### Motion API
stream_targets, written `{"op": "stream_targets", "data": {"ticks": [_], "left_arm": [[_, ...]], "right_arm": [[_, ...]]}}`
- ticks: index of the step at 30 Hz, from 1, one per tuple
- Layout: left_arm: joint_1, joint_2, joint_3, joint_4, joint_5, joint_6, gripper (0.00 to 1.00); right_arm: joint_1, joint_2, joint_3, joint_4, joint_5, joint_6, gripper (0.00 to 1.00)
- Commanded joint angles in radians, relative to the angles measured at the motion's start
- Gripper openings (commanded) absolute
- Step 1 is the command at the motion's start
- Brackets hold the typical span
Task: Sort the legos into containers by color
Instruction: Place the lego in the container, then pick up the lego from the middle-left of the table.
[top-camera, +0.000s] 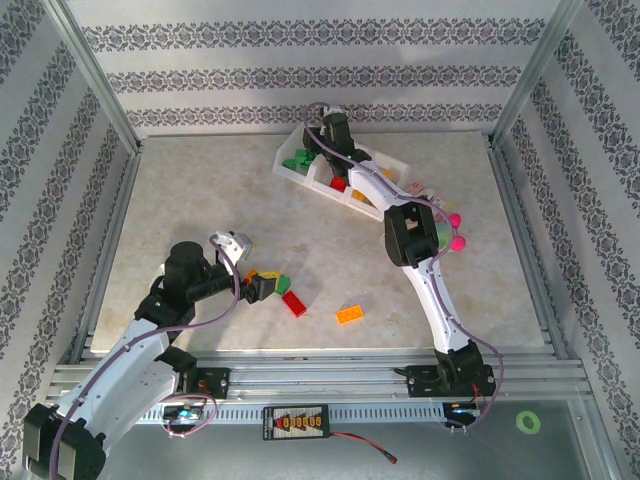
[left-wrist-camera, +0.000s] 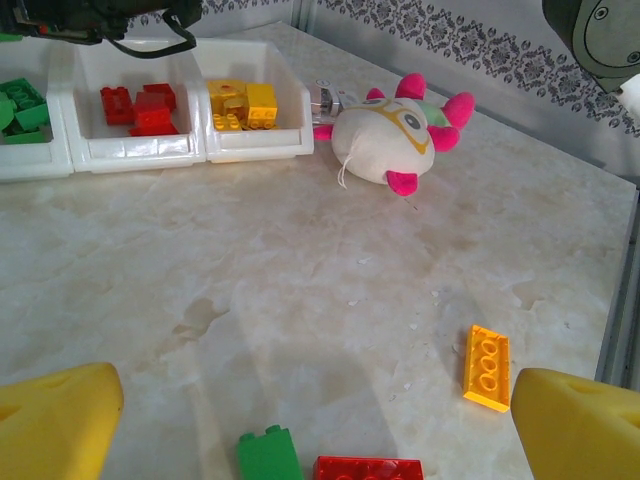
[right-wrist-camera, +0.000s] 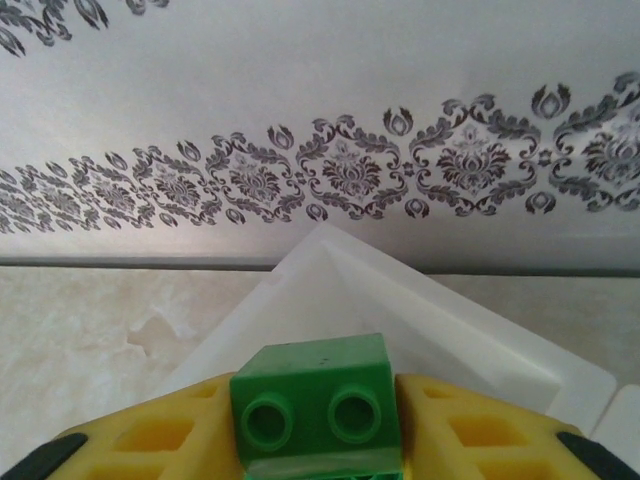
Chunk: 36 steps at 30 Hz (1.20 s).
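While my right gripper (right-wrist-camera: 318, 445) pinches a green lego (right-wrist-camera: 315, 400) between its pads, the tray (right-wrist-camera: 480, 350) lies just beyond; my left gripper (left-wrist-camera: 315, 425) gapes wide, another green brick (left-wrist-camera: 268, 455) and a red brick (left-wrist-camera: 368, 468) on the table below it.

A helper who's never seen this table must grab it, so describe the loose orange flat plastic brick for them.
Start at the marble-patterned table, then look near the middle of its near edge. Studded bricks lie there: the orange flat plastic brick is the rightmost, set apart from the red brick and green brick. It is orange and lies by itself.
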Motion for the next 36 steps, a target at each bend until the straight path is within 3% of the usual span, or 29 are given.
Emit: {"op": "stream_targets", "data": {"ticks": [1,5,10,18,22,28,30,36], "left_arm": [[-0.010,-0.009,0.017,0.026,0.014,0.032,0.99],[-0.011,-0.012,0.019,0.028,0.018,0.031,0.99],[-0.011,-0.016,0.015,0.032,0.019,0.032,0.99],[-0.015,-0.014,0.014,0.014,0.010,0.044,0.99],[-0.017,-0.005,0.018,0.008,-0.100,-0.005,0.99],[-0.019,0.065,0.082,-0.158,-0.427,-0.227,0.99],[-0.017,0.098,0.101,-0.262,-0.577,-0.394,0.99],[-0.020,0.178,0.121,-0.451,-0.738,-0.810,0.96]], "right_arm": [[-0.008,-0.003,0.050,-0.020,-0.015,-0.013,0.52],[-0.008,-0.057,-0.006,-0.008,-0.028,-0.025,0.67],[0.004,-0.201,-0.193,0.060,-0.053,-0.067,0.75],[0.029,-0.539,-0.729,0.258,-0.066,-0.138,0.91],[0.041,-0.707,-1.017,0.332,-0.078,-0.153,0.97],[0.079,-0.937,-1.299,0.314,-0.102,-0.226,0.98],[0.102,-1.006,-1.365,0.278,-0.107,-0.254,0.98],[0.152,-1.137,-1.476,0.193,-0.103,-0.293,0.98]]}}
